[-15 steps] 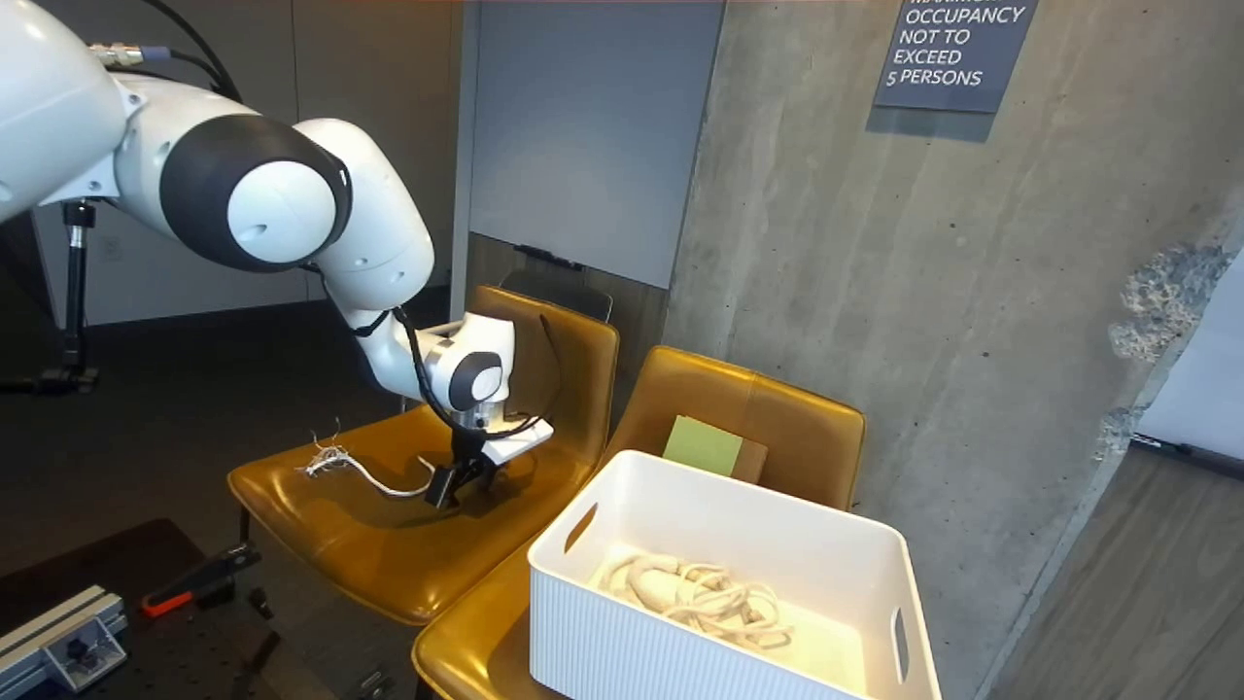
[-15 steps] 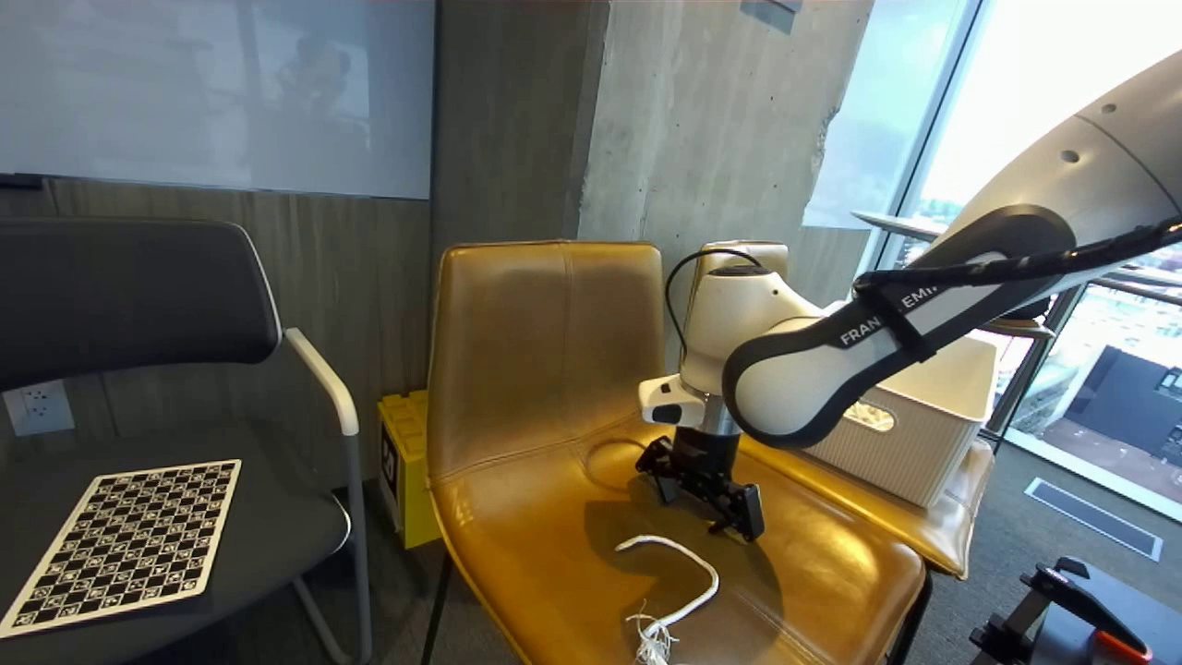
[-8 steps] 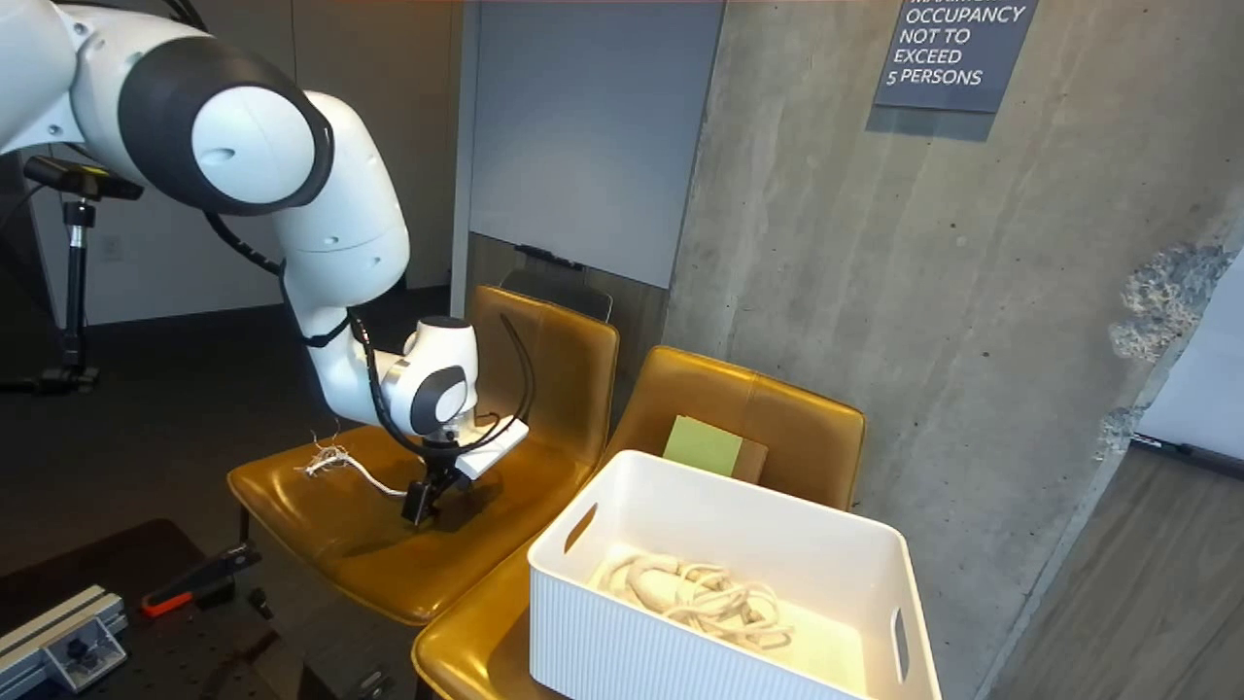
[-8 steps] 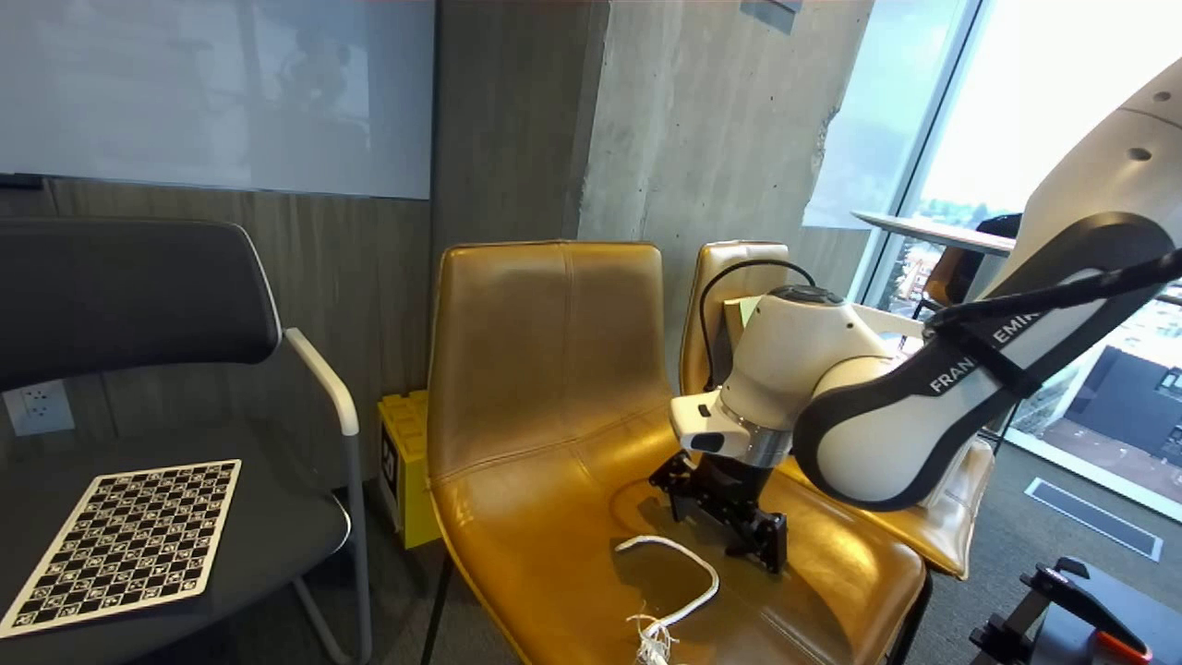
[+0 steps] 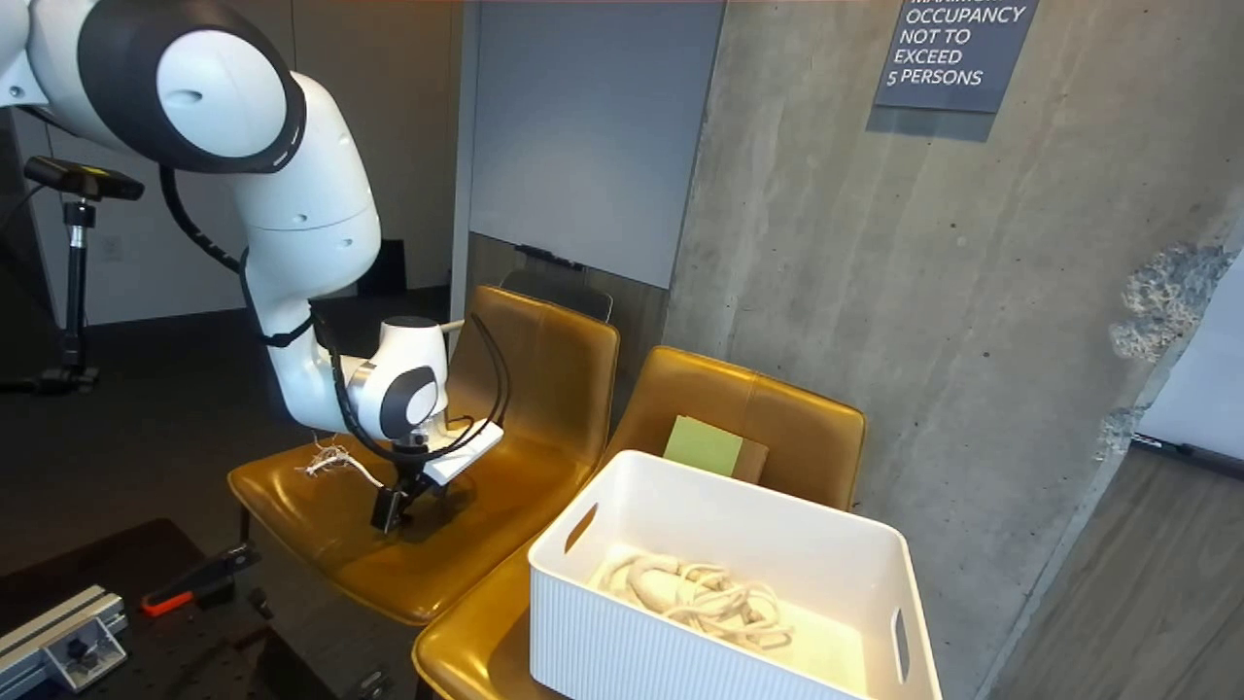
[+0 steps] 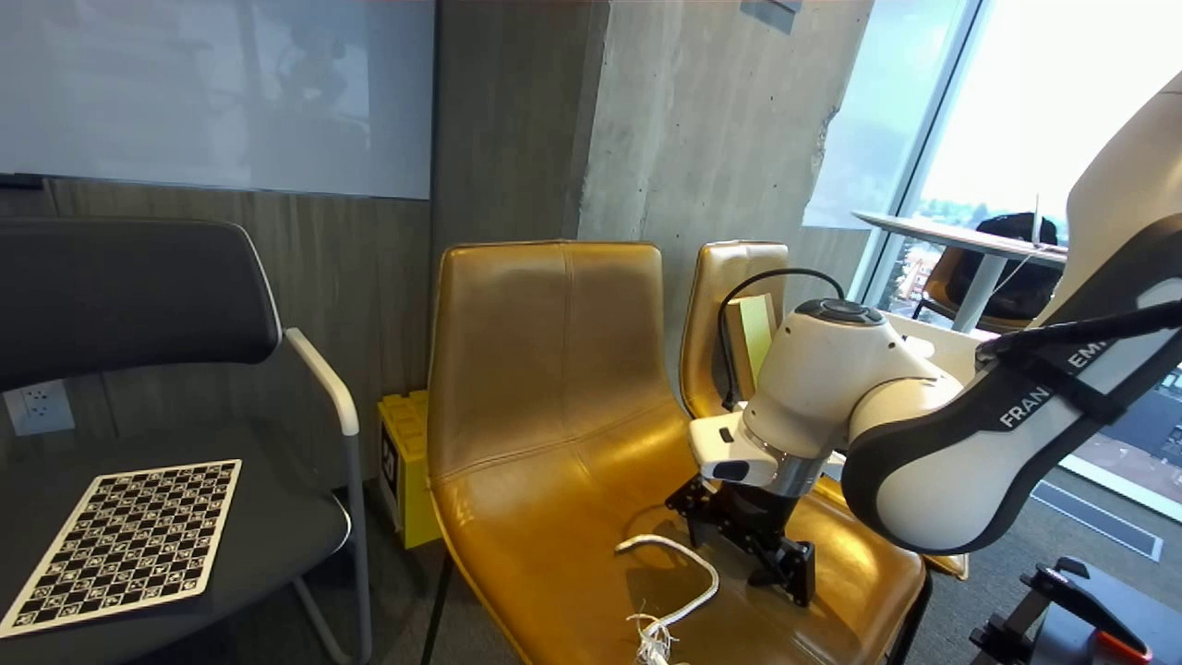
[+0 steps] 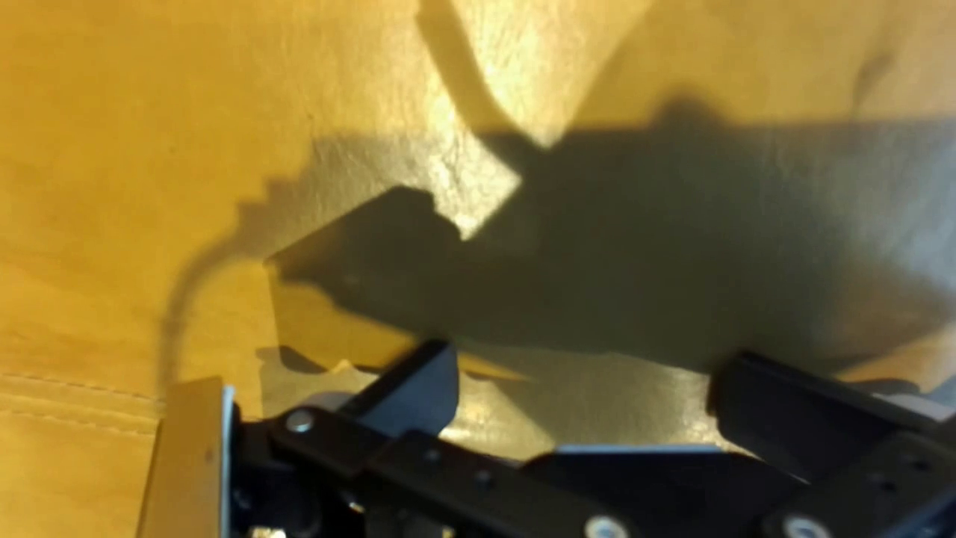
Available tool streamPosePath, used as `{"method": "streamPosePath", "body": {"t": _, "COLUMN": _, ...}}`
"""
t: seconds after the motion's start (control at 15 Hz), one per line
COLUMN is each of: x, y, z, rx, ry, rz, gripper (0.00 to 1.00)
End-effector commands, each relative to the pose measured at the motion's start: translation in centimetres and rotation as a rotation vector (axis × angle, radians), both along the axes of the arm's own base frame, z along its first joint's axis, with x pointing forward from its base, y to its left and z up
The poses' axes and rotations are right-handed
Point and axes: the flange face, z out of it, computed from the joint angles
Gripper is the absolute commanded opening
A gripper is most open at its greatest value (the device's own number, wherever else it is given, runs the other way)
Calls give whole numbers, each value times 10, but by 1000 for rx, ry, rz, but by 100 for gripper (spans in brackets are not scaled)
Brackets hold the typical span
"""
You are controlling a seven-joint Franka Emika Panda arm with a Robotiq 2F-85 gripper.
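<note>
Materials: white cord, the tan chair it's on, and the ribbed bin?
White cord: probably textile fibre, matte; one end frays into loose strands.
Tan chair: leather or imitation leather, can't tell which; semi-gloss, with soft highlights and seam stitching.
Ribbed bin: likely moulded plastic, dull finish; smooth rounded rim, even ribbing.

Shiny leather-look chair [image 6: 554, 517], raw concrete wall [image 5: 826, 272].
From here the chair gleams smooth; the cord [image 6: 714, 582] looks fibrous, frayed at one end; the bin [image 5: 607, 632] is ribbed, matt-looking plastic; the arm [image 5: 301, 204] has a smooth, faintly glossy shell; the gripper [image 7: 585, 373] is dull with shiny metal screws [image 7: 300, 421]; the wall is jagged in one patch.
</note>
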Motion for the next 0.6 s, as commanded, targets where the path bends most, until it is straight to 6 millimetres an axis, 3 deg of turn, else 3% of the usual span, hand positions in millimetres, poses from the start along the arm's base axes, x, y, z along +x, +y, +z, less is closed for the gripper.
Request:
{"method": "streamPosePath", "body": {"t": 0.0, "x": 0, "y": 0, "z": 0, "rx": 0, "ry": 0, "rz": 0, "gripper": 100}}
{"method": "streamPosePath", "body": {"t": 0.2, "x": 12, "y": -5, "z": 8, "rx": -26, "ry": 19, "rz": -20, "gripper": 100}}
{"method": "streamPosePath", "body": {"t": 0.53, "x": -2, "y": 4, "z": 24, "rx": -94, "ry": 85, "rz": -12, "gripper": 100}}
